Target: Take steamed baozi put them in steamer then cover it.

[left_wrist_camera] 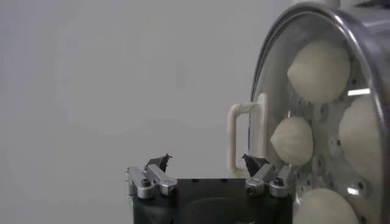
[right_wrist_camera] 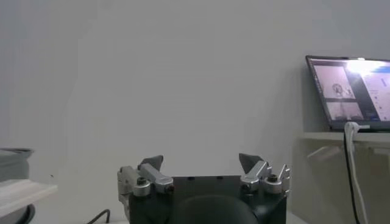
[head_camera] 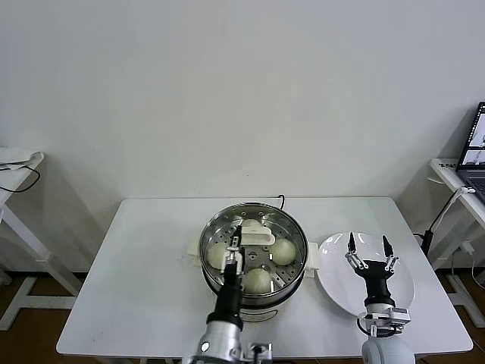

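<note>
a plain white wall stood behind a white desk (head_camera: 151, 280), with a side table at the far left and a laptop (head_camera: 476, 148) on another at the far right. the steamer (head_camera: 254, 292) sat at the middle of the desk, nearer its front edge than its back. inside it lay the buns (head_camera: 283, 251) on the holed tray; three showed plainly in the head view and a fourth was partly hidden under the white handle. the glass lid (head_camera: 258, 231) already sat on the pot, its rim seated all round as far as could be told.

the left gripper (head_camera: 234, 246) hovered over the pot just beside the lid handle (left_wrist_camera: 247, 137), fingers spread wide and holding nothing; in its wrist view the handle stood beyond the tips, not between them. the right gripper (head_camera: 369, 250) hung over the white plate (head_camera: 402, 292) near the desk's right edge, also spread wide and empty. the plate carried no buns.

so the step in hand looked like letting go of the lid and clearing away, with the task near its end. to do it well, the left arm should lift straight up before it swung back, so that no fingertip caught the handle and dragged the lid off its seat. the fingers ought to stay apart until well clear. glass on polished steel would slide easily, so a sideways brush was the main risk. whether the lid sat level at the far rim could not be told.
</note>
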Available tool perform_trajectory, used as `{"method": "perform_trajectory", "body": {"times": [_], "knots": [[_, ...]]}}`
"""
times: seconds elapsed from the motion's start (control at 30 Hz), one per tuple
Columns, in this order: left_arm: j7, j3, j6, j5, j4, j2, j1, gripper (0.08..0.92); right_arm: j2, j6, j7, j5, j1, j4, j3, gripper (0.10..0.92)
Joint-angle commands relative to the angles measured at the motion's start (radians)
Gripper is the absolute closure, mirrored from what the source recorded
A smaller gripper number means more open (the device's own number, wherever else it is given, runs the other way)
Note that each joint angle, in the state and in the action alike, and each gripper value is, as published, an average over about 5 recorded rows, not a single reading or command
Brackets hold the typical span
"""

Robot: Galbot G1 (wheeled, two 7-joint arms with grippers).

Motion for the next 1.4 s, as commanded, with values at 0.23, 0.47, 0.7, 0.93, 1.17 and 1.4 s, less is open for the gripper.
{"method": "perform_trajectory", "body": {"times": [0.23,0.47,0.7,0.93,1.17,1.4], "knots": [[-0.331,-0.600,-0.424,-1.124,-0.222,0.043,0.235,0.177,-0.015,-0.087,-0.016,0.019,-0.024,0.096,0.017,0.203],[-0.254,-0.724,-0.505,-1.309,-0.125,-0.013,0.217,0.177,-0.022,-0.141,-0.013,0.025,-0.034,0.158,0.030,0.203],[-0.221,-0.710,-0.536,-1.342,-0.063,-0.050,0.210,0.177,-0.032,-0.198,-0.003,0.036,-0.051,0.218,0.040,0.203],[-0.210,-0.719,-0.537,-1.381,-0.054,-0.056,0.210,0.177,-0.030,-0.195,-0.007,0.045,-0.058,0.239,0.041,0.203],[-0.205,-0.727,-0.549,-1.396,-0.045,-0.053,0.216,0.177,-0.022,-0.195,-0.007,0.043,-0.069,0.255,0.039,0.203],[-0.200,-0.723,-0.558,-1.402,-0.030,-0.051,0.217,0.177,-0.021,-0.195,-0.005,0.039,-0.085,0.275,0.046,0.203]]}}
